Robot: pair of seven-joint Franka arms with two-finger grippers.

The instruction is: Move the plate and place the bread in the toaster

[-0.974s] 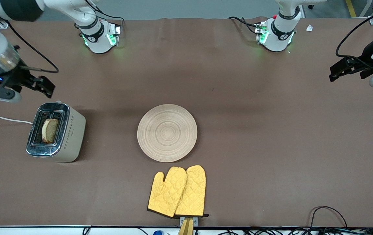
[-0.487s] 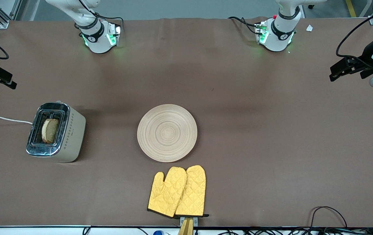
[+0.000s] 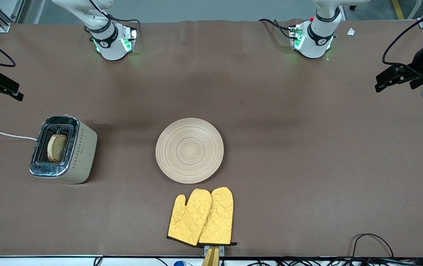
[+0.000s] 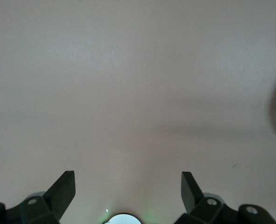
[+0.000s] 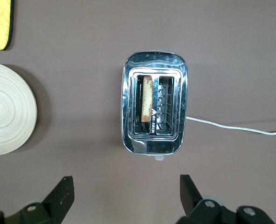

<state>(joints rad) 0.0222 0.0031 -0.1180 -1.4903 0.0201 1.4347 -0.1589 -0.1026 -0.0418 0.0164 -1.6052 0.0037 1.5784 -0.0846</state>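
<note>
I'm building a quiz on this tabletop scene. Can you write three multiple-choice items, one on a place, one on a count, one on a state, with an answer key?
1. Where is the bread?
A. On the plate
B. In a slot of the toaster
C. On the table

2. How many yellow oven mitts lie on the table?
A. One
B. Two
C. Three

3. What is on the plate?
A. Bread
B. A mitt
C. Nothing

Key:
1 B, the slice stands in one slot.
2 B, a pair lies side by side, nearer the front camera than the plate.
3 C, its ringed face is bare.

The left gripper and right gripper are open, holding nothing.
</note>
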